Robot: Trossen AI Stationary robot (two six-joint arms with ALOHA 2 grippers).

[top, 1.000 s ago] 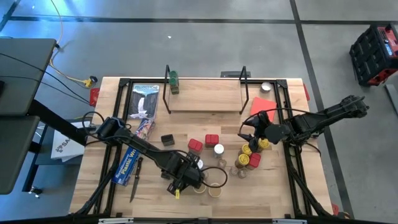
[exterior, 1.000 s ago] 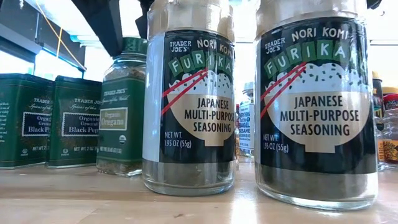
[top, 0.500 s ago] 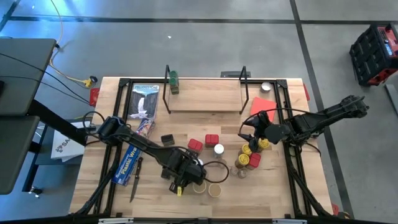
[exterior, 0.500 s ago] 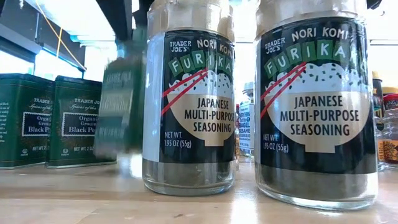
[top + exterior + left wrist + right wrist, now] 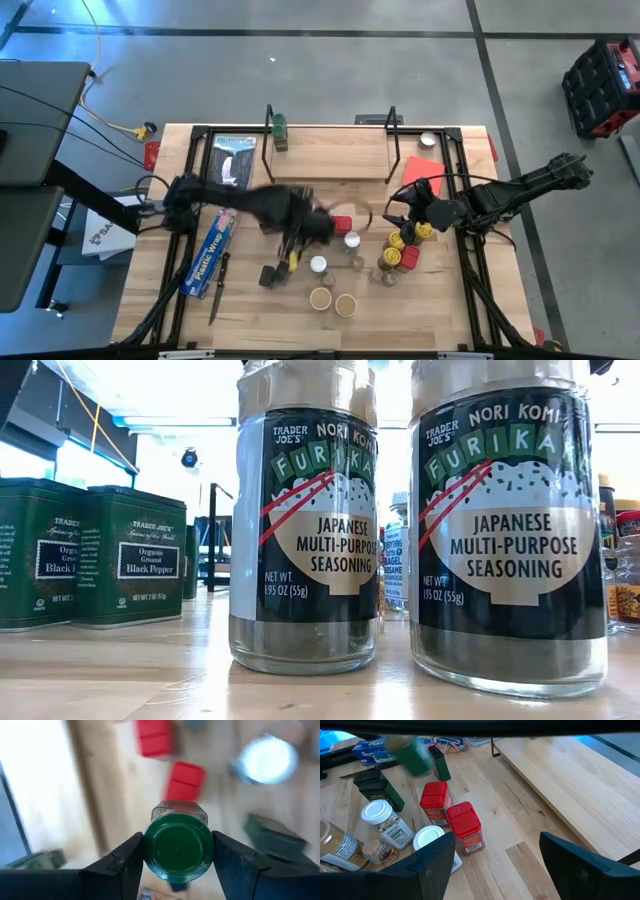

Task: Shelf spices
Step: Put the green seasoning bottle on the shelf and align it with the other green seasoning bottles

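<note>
My left gripper (image 5: 177,854) is shut on a green-lidded spice jar (image 5: 177,842), held in the air above the red tins (image 5: 341,224); in the right wrist view the jar (image 5: 412,754) shows as a blur. The shelf (image 5: 330,152), a light board in a black wire frame, stands at the far edge with one green jar (image 5: 279,130) on its left end. White-lidded (image 5: 318,264), tan-lidded (image 5: 320,298) and yellow-lidded (image 5: 400,240) jars and green tins (image 5: 268,275) stand on the table. My right gripper (image 5: 400,215) waits open at the right, over the yellow-lidded jars. My left gripper pinches the jar at its green lid (image 5: 150,847) between the two fingers (image 5: 131,862), one on each side. The fingers come from above, pointing steeply down. The jar hangs upright below them, clear of the table.
A long blue plastic-wrap box (image 5: 210,255) and a dark knife-like tool (image 5: 217,300) lie at the left, a picture card (image 5: 235,165) at the far left. A flat red card (image 5: 420,170) lies right of the shelf. Two large furikake jars (image 5: 305,520) stand near the front edge.
My left gripper has lifted the green-lidded jar from its place beside the green tins near the front edge. It has carried the jar up and toward the far edge, to above the red tins. The jar has left the low view.
</note>
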